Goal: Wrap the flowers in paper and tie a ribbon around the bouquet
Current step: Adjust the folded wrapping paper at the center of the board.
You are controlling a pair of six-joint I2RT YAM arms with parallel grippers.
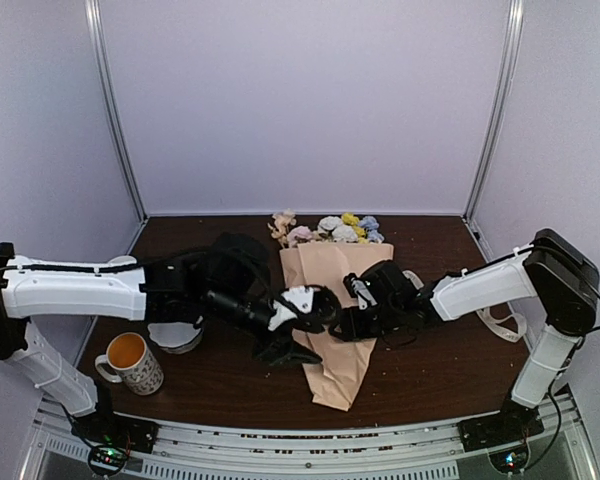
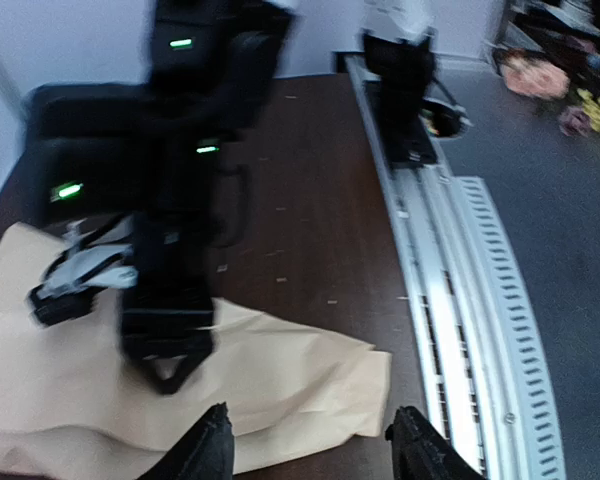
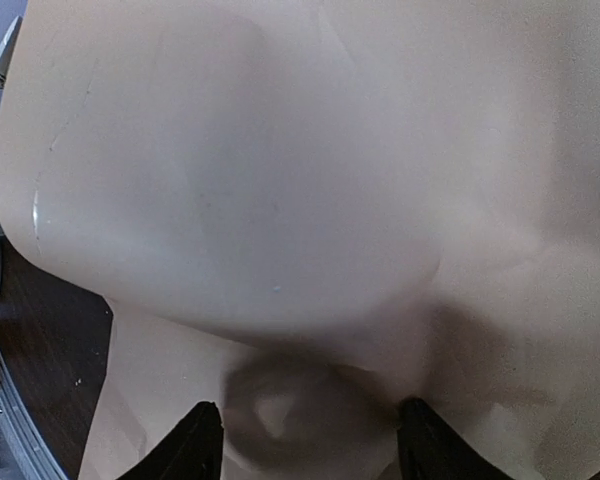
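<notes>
A bouquet lies flat in the middle of a dark brown worktop. Its long axis runs from far to near: the pastel flowers point to the back wall, and the narrow tail of the peach-tan paper points to the near edge, stopping short of it. The left end effector reaches in from the left and hangs at the cone's lower left side; in its wrist view its fingers are spread with nothing between them, above the paper's near corner. The right end effector meets the cone's right edge. Its wrist view is filled with paper and its fingers stand apart against it, but whether they squeeze the roll cannot be told. A cream ribbon lies looped on the right, well apart from the bouquet. A mug and a white bowl sit at the left. Bare worktop lies on both sides of the cone's tail, toward the near edge.
</notes>
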